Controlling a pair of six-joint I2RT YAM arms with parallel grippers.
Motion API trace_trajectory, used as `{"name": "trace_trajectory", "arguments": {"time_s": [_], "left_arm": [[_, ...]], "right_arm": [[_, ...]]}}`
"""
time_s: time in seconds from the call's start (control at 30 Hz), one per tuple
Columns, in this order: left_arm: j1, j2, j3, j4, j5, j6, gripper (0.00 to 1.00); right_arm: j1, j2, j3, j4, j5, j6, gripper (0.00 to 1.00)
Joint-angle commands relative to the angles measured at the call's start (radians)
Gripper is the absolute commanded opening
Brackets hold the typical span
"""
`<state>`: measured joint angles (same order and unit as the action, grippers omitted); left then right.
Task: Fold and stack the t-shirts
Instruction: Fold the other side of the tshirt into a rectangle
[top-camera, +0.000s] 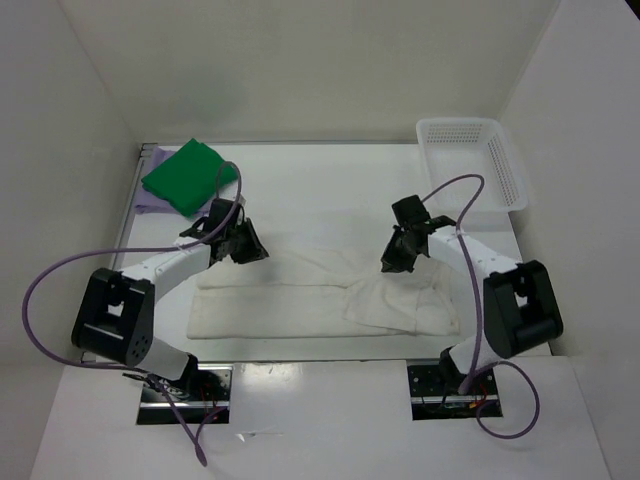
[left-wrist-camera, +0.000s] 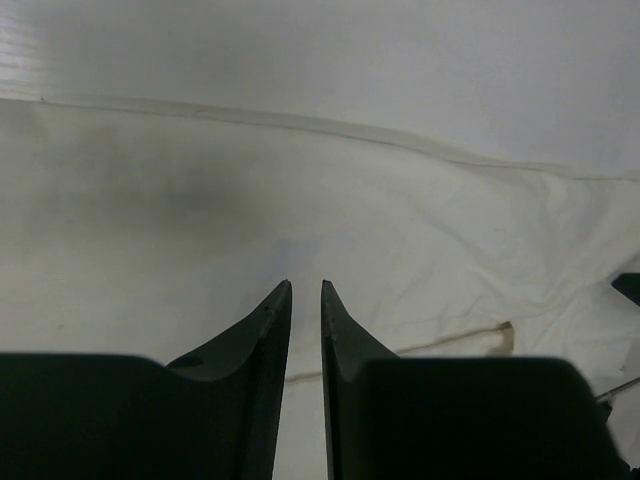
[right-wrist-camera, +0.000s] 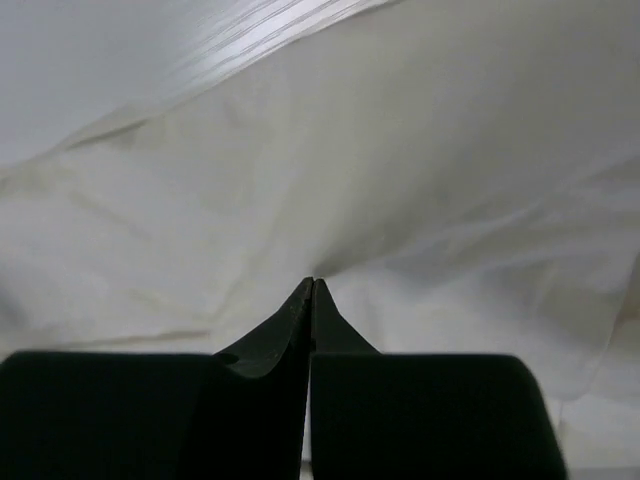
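Note:
The cream-white t-shirt (top-camera: 320, 300) lies flat across the table's middle as a long band, with its right end doubled over. My left gripper (top-camera: 246, 252) hovers at the band's far left edge. In the left wrist view its jaws (left-wrist-camera: 306, 285) stand a narrow gap apart over the white cloth (left-wrist-camera: 400, 210), with nothing between them. My right gripper (top-camera: 397, 262) is at the back edge of the band's right part. In the right wrist view it (right-wrist-camera: 313, 281) is shut on the white cloth (right-wrist-camera: 450, 180), which puckers at its tips. The green t-shirt (top-camera: 190, 175) lies folded at the back left on the lavender t-shirt (top-camera: 147, 207).
A white mesh basket (top-camera: 470, 160) stands at the back right corner. White walls close in the table on the left, back and right. The arm bases sit at the near edge, with purple cables looping beside each arm.

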<state>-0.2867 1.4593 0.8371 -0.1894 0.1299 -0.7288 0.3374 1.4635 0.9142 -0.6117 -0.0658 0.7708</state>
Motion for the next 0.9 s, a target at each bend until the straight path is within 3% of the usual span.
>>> {"name": "trace_trajectory", "arguments": {"time_s": [0.0, 0.2, 0.43, 0.57, 0.7, 0.77, 0.87], "left_arm": [[0.038, 0.03, -0.012, 0.074, 0.094, -0.056, 0.25], [0.292, 0.09, -0.093, 0.074, 0.175, -0.066, 0.25], [0.455, 0.078, -0.147, 0.065, 0.223, -0.106, 0.25], [0.466, 0.012, -0.112, 0.033, 0.214, -0.106, 0.22], [0.439, -0.106, -0.009, -0.034, 0.192, -0.049, 0.15], [0.364, -0.131, 0.049, -0.062, 0.171, -0.021, 0.15], [0.262, -0.145, 0.059, -0.062, 0.162, -0.001, 0.1]], "right_arm": [[-0.035, 0.104, -0.021, 0.119, 0.136, 0.031, 0.0], [-0.123, 0.182, 0.003, 0.15, 0.228, 0.051, 0.0], [-0.176, 0.147, -0.032, 0.15, 0.23, 0.061, 0.0], [-0.111, 0.088, 0.023, 0.104, 0.149, 0.051, 0.16], [-0.055, 0.017, 0.029, 0.076, 0.14, 0.065, 0.24], [-0.046, 0.038, 0.009, 0.092, 0.114, 0.074, 0.22], [0.0, 0.15, 0.02, 0.128, 0.103, 0.084, 0.07]]}}
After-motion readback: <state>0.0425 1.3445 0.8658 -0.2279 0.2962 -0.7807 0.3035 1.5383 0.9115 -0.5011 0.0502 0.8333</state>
